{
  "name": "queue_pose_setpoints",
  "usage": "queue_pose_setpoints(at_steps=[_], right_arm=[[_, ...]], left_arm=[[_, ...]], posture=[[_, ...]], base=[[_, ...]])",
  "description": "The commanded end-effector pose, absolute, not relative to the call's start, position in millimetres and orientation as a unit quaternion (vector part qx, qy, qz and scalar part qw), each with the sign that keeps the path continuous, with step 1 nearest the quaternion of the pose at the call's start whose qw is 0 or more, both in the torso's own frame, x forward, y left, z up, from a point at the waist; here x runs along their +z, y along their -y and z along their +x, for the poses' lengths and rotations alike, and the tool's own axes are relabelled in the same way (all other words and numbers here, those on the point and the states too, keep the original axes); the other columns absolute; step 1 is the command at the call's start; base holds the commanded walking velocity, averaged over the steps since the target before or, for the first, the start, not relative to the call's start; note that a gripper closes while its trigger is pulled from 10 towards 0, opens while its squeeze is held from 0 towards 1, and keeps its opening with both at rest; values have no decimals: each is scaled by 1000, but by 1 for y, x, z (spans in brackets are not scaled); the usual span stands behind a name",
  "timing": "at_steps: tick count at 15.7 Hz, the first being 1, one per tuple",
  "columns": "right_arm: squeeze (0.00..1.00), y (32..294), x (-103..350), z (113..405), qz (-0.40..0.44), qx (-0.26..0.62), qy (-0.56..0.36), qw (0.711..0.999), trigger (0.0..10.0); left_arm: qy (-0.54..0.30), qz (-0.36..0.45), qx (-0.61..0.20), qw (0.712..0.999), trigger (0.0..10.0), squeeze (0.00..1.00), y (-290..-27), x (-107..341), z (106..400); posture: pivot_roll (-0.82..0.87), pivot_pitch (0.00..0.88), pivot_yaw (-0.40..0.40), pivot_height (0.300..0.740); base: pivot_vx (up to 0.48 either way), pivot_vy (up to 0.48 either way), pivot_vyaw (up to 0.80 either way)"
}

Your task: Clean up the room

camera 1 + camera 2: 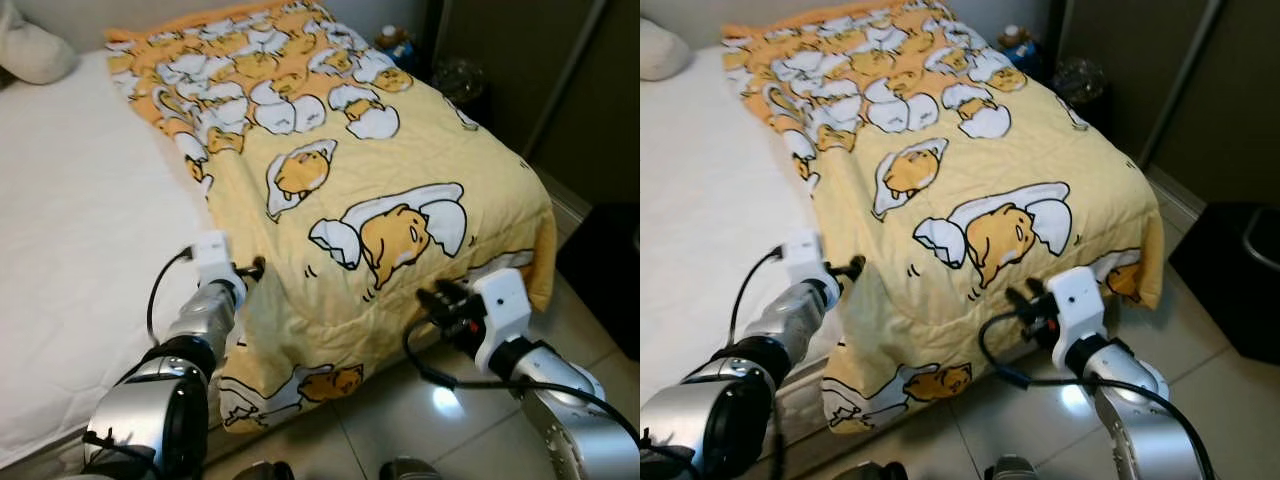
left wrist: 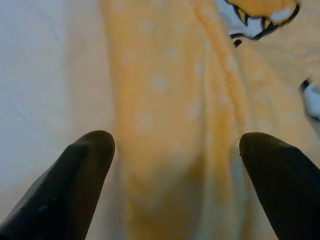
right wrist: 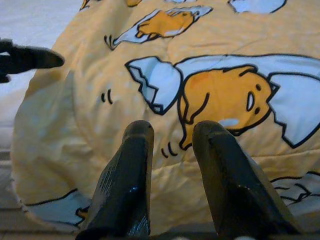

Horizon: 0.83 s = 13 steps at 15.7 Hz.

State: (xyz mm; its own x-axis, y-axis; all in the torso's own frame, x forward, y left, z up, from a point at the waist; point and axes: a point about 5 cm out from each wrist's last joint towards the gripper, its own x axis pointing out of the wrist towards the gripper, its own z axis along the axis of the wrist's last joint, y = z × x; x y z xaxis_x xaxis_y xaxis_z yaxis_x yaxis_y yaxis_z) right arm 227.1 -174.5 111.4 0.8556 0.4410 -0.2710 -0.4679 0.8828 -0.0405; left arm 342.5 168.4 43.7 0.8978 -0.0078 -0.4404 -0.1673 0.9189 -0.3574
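A yellow blanket (image 1: 340, 190) printed with egg characters covers the right half of the bed, and its foot end hangs over the mattress edge. My left gripper (image 1: 255, 268) is at the blanket's left border near the foot of the bed. It is open, with a raised fold of blanket (image 2: 175, 150) between its wide-spread fingers (image 2: 85, 165). My right gripper (image 1: 432, 297) hovers in front of the hanging foot edge, pointing at the blanket (image 3: 200, 90). Its fingers (image 3: 135, 150) stand only narrowly apart, with nothing between them.
Bare white mattress (image 1: 80, 220) lies to the left, with a pillow (image 1: 35, 45) at the head. A dark box (image 1: 610, 270) stands on the tiled floor (image 1: 400, 420) to the right. Small items (image 1: 395, 40) sit in the dark corner by the bed's head.
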Motion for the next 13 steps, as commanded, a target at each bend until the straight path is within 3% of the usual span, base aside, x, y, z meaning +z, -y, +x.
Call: queue_pose_setpoints(at_steps=[1, 9, 12, 13], right_arm=[[0, 171, 114, 227, -49, 256, -130, 957, 10000], [0, 169, 126, 226, -60, 288, -131, 947, 10000], [0, 162, 121, 220, -68, 350, -157, 921, 10000], [0, 159, 121, 224, -71, 365, -157, 915, 10000]], left_arm=[[-221, -252, 43, 941, 10000, 0, -168, 43, 342], [-207, -159, 149, 954, 10000, 0, -210, 33, 326], [-252, -182, 64, 948, 10000, 0, -185, 20, 322], [-252, -227, 61, 939, 10000, 0, -179, 17, 320]], posture=[[-370, 146, 114, 740], [-404, 184, 83, 740], [-407, 202, 78, 740], [-404, 206, 76, 740]], base=[[0, 0, 0], [0, 0, 0], [0, 0, 0], [0, 0, 0]])
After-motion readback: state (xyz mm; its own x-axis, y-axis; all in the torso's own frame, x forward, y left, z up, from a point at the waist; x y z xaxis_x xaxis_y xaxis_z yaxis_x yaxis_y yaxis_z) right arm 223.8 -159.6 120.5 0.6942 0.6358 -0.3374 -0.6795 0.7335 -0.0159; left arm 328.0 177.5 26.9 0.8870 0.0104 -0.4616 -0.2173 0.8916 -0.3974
